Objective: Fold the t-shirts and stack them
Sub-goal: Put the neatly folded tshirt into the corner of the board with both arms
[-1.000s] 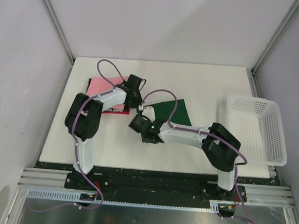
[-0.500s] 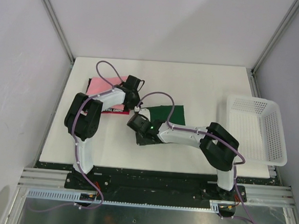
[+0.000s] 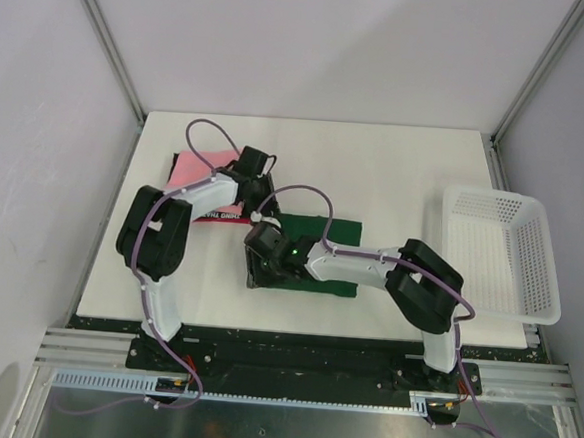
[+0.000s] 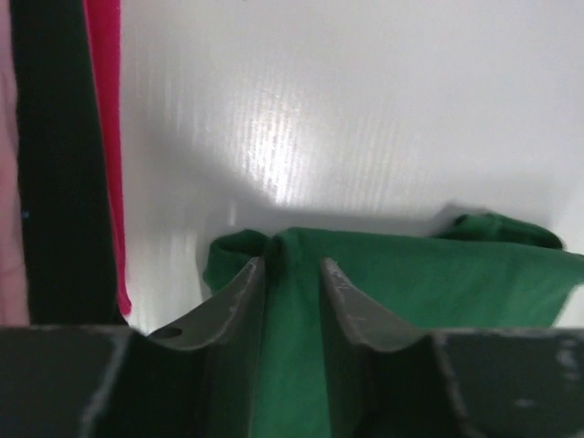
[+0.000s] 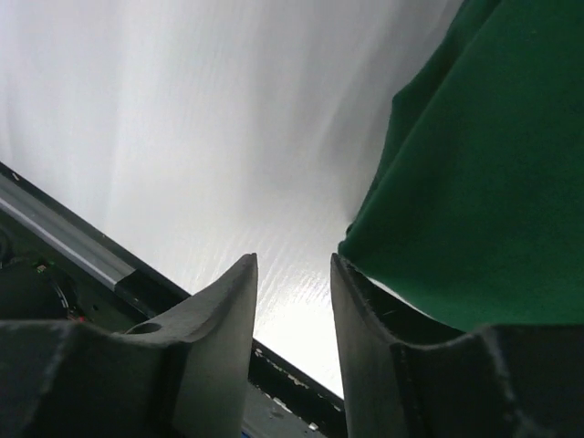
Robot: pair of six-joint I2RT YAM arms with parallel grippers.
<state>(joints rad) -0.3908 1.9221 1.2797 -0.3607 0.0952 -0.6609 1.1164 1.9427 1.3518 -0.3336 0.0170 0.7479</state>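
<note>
The dark green t-shirt (image 3: 321,228) lies folded into a broad rectangle on the white table (image 3: 396,166), in front of the arms and a little left of centre, its long axis running left to right.

Nearest the bases, the right gripper (image 5: 292,260) hangs low at the rectangle's near-left corner. Its fingers stand partly apart with only bare table between them, and the cloth's edge sits just beside one finger, so it holds nothing. That arm reaches leftward from its bent elbow, its forearm lying along the rectangle's length.

Just beyond, the left gripper (image 4: 292,265) sits at the far-left corner. Its fingers are parted by a narrow gap, and the green cloth shows under and past the tips; it does not look pinched. That arm is folded, with its forearm angled to the far right.

Farther left lies the folded stack (image 3: 197,167), pink on top, close to the rectangle's left end. The left arm is the nearer to it, so a transfer would probably run far-left. The mesh basket (image 3: 500,249) stands well apart on the right.
</note>
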